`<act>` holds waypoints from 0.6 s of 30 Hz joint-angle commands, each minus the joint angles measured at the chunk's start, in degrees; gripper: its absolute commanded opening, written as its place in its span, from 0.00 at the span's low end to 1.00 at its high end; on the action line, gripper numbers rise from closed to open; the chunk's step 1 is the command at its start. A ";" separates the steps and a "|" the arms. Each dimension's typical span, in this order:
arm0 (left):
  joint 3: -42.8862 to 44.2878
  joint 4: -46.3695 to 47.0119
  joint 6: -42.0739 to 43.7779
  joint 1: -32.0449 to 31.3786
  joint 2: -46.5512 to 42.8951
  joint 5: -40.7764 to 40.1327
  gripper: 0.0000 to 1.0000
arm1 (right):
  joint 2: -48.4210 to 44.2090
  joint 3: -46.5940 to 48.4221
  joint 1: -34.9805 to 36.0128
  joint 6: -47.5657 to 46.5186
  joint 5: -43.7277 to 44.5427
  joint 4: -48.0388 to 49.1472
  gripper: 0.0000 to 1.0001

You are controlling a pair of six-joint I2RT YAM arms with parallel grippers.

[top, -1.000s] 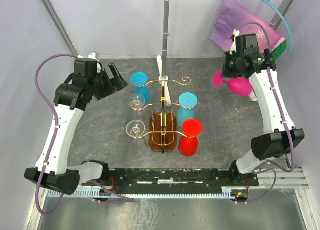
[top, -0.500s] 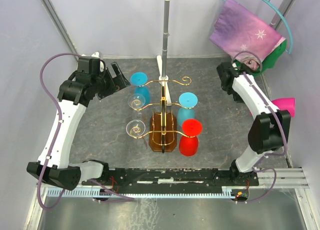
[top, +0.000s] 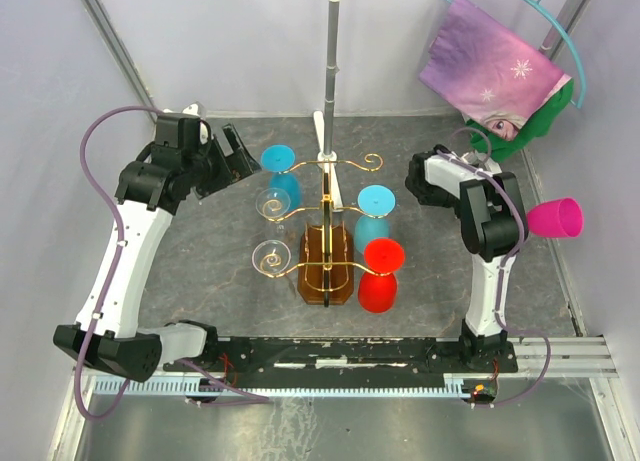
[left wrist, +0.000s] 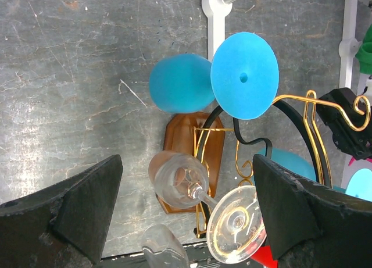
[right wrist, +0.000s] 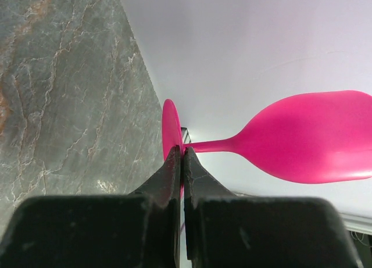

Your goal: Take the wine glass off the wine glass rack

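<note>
The right tool [right wrist: 182, 157] is closed tight, its two fingers pinching the stem of the pink wine glass [right wrist: 314, 137] right where it meets the foot. From above, that pink wine glass [top: 555, 218] is off the wine glass rack [top: 327, 251] and well apart from it, held sideways in the air over the right edge of the counter [top: 210, 271], with its bowl pointing toward the right wall. The rack stands in the middle of the counter, gold wire on an amber base. Five more glasses hang upside down from its curled arms: a blue glass [top: 280, 171] and two clear glasses [top: 271, 203] on the left side, and another blue one [top: 374, 213] and a red glass [top: 380, 276] on the right. The left tool [top: 228, 156] hangs just to the left of the rack with its fingers spread as wide as they go and nothing between them; its wrist camera looks between them at the near blue glass and the clear ones. A grey pole [top: 329, 71] rises behind the rack, and a purple cloth [top: 492, 66] hangs at the back right.
</note>
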 commanded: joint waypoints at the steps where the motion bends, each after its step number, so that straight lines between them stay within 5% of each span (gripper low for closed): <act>1: 0.08 1.29 1.35 -0.14 -2.14 0.09 0.99 | -0.62 -0.43 -0.16 3.66 2.18 -0.65 0.00; 13: -0.50 1.38 0.70 -0.19 -3.19 0.51 0.99 | 8.08 -2.52 -1.41 3.79 0.41 2.20 0.00; 18: -0.79 1.26 0.45 -0.13 -3.64 0.52 0.99 | 5.47 -4.88 -2.29 -6.99 -3.62 11.76 0.00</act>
